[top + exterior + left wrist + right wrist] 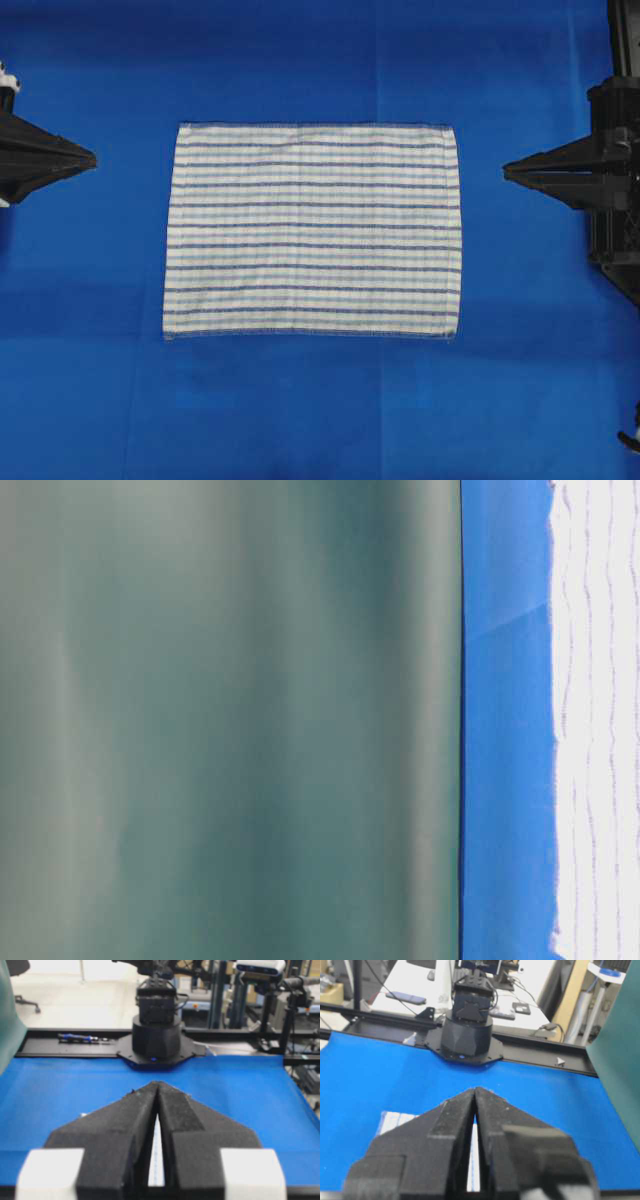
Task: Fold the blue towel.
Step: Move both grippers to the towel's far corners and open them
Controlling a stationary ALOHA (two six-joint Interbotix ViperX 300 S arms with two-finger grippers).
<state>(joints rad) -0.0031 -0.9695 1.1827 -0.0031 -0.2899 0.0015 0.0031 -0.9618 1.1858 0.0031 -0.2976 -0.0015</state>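
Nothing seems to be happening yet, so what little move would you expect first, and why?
Probably one tool opens and reaches toward a towel corner. The blue towel lies flat and unfolded between the arms, while the left tool and right tool are both shut and apart from it, holding nothing.

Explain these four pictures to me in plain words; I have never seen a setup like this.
This is a two-armed robot at a table covered by a blue sheet. Seen from above, the blue towel, white with blue stripes, lies flat and unfolded in the middle. The left end effector and right end effector point at it from either side, both shut and holding nothing. Two pictures come from cameras on the wrists, each looking along its own closed fingers toward the opposite arm's base. The table-level picture is mostly a blurred green surface.
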